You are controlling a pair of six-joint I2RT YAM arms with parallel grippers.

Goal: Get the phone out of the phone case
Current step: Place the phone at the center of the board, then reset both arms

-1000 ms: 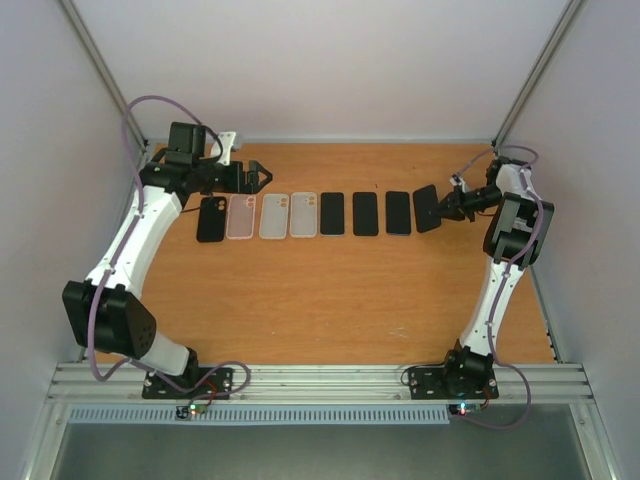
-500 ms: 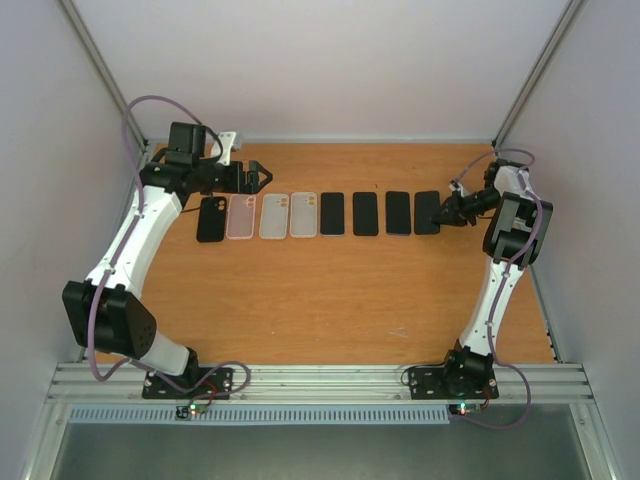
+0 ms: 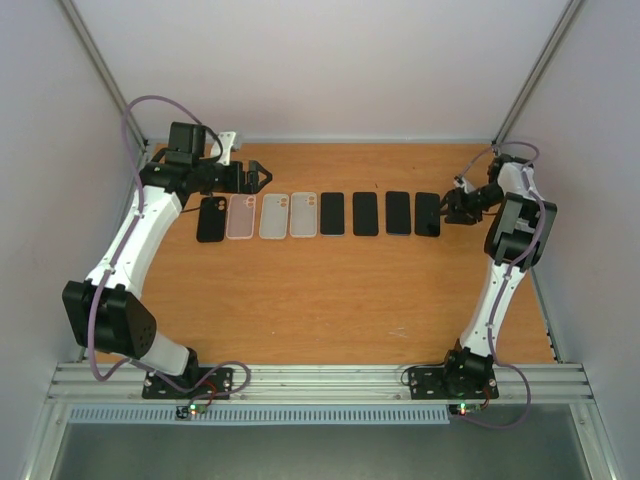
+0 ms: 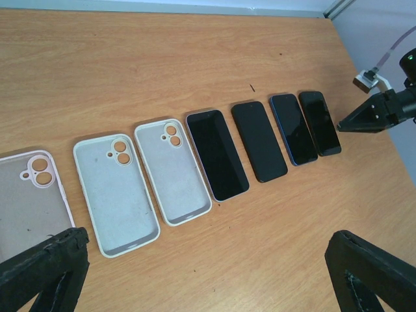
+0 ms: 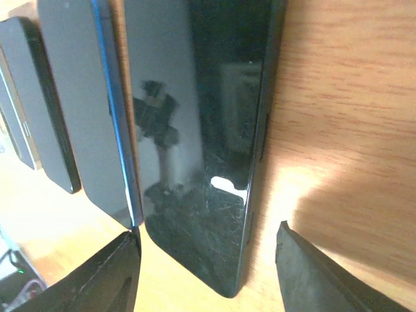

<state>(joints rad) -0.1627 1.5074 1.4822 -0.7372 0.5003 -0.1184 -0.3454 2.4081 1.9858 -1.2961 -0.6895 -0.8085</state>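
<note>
A row of cases and phones lies across the table. From the left it holds a black phone case (image 3: 211, 219), a clear pink case (image 3: 241, 216) and two white cases (image 3: 273, 215) (image 3: 303, 214), then several dark phones. The rightmost phone (image 3: 427, 213) (image 5: 214, 130) lies flat on the wood. My right gripper (image 3: 449, 208) (image 5: 208, 273) is open at its right long edge, neither finger touching it. My left gripper (image 3: 255, 178) (image 4: 205, 273) hangs wide open behind the cases, holding nothing.
A blue-edged phone (image 5: 84, 97) (image 4: 292, 128) lies close beside the rightmost one, near my right gripper's left finger (image 5: 97, 279). Grey walls stand behind and to both sides of the table (image 3: 330, 300). Bare wood stretches in front of the row.
My right gripper lowered the tilted phone flat onto the right end of the row and opened off it. The left arm has not moved.
</note>
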